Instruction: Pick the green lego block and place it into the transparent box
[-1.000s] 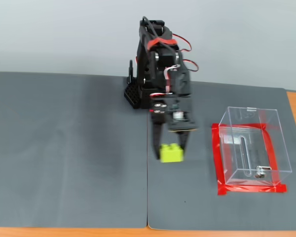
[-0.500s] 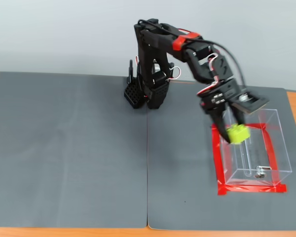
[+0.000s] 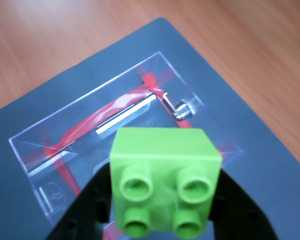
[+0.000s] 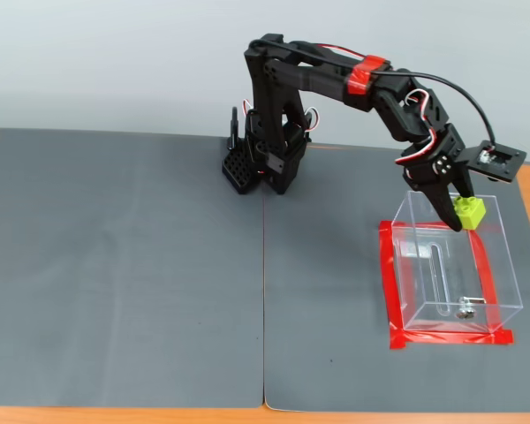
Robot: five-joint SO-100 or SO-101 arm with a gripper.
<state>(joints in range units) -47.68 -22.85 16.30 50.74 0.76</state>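
Black plastic fingers (image 3: pixel 87 202) of our gripper (image 4: pixel 460 218) were clamped on the two sides of the green lego block (image 3: pixel 162 181), which we saw close up in the wrist view with its four round studs turned toward the camera. In the fixed view the green lego block (image 4: pixel 469 212) was held in the air at the far, open top of the transparent box (image 4: pixel 450 261), not resting on anything. Beneath the brick, in the wrist view, we looked down into the transparent box (image 3: pixel 42 150); a small metal piece (image 3: pixel 179 110) was fixed to its wall at one end, and strips of red tape (image 3: pixel 97 116) showed through its clear walls. In the fixed view the red tape (image 4: pixel 388 287) bordered the base of the box on the grey mat (image 4: pixel 124 265), and the metal piece (image 4: pixel 465 308) sat near the box's front right corner. Our black arm (image 4: pixel 336 79) reached from its base (image 4: pixel 261 168) at the back of the mat, out to the right, bending down toward the box. Orange-brown wooden table (image 3: pixel 250 55) showed beyond the mat's edge.
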